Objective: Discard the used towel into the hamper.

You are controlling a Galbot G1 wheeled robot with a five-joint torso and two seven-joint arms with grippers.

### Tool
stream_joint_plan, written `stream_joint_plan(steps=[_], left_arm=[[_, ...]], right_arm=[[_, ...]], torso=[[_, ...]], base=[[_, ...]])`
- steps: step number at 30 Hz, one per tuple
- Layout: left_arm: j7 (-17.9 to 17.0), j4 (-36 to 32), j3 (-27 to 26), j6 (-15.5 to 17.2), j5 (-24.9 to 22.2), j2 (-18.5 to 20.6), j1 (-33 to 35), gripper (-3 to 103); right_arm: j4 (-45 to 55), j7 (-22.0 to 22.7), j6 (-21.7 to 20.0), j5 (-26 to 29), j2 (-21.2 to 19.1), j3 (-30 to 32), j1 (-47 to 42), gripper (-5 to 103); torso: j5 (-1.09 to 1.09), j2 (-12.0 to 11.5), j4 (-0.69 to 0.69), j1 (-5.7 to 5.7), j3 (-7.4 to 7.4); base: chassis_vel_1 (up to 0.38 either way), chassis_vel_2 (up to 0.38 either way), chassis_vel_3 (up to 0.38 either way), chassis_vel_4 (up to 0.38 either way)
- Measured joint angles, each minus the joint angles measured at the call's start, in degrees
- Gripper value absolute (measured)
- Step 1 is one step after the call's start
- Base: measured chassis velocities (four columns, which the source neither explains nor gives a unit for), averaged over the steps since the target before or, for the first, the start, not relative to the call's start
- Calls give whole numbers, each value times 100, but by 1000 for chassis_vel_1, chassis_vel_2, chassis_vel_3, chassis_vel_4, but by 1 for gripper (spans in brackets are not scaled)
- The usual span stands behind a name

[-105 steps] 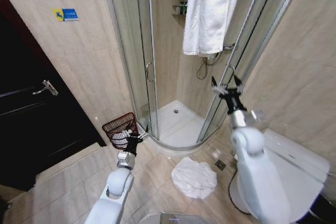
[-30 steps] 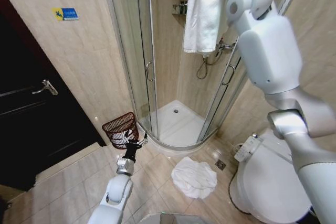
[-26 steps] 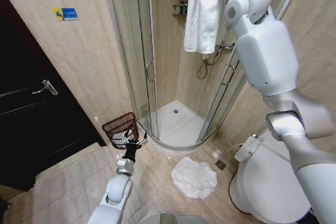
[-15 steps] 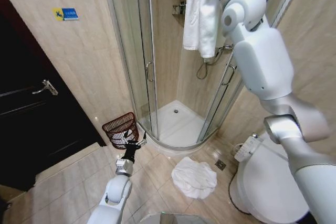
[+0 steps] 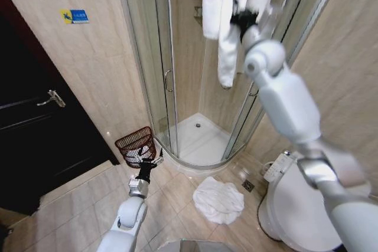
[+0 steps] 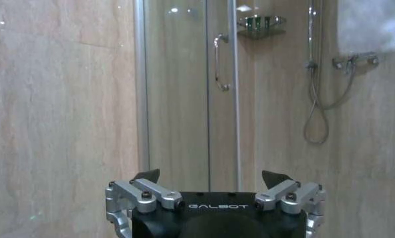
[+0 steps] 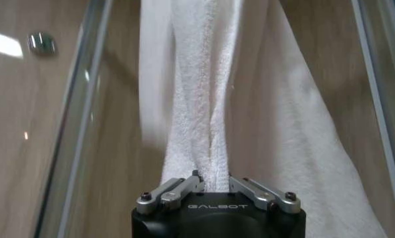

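Observation:
A white towel hangs high over the top of the shower enclosure. My right gripper is raised to it and shut on a bunched fold, so the cloth pinches into a narrow strip between the fingers of that gripper. The hamper, a small reddish-brown woven basket, stands on the floor against the wall left of the shower. My left gripper hovers low just beside the hamper's rim, and in the left wrist view this gripper is open and holds nothing.
A second crumpled white towel lies on the floor tiles in front of the shower tray. A toilet stands at the right and a black door at the left. The curved glass shower door is partly open.
My right arm has risen to the top of the enclosure and has the towel gripped; the towel is now gathered and pulled lower and to the left. The left arm has barely moved.

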Motion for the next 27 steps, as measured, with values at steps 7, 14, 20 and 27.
stream_joint_plan(steps=[7,14,20,27], left_arm=[[5,72,4,-48,-10,-17,6,100],[13,147,70,-83,54,-66,-27,100],[20,134,98,-92,103,-105,-14,100],[22,115,98,-156,107,-103,47,100]], right_arm=[[478,-15,68,-95,-226,360,-1069,6],[980,-167,126,-413,-230,909,-2630,6],[1303,-485,274,-824,-81,1484,-3691,6],[1635,-900,520,-1351,170,2251,-5186,6]], torso=[[-1,0,0,0,-2],[1,0,-1,1,-1],[-1,0,1,1,-1],[0,1,-2,0,-3]], base=[[0,0,0,0],[0,0,0,0],[0,0,0,0],[0,0,0,0]])
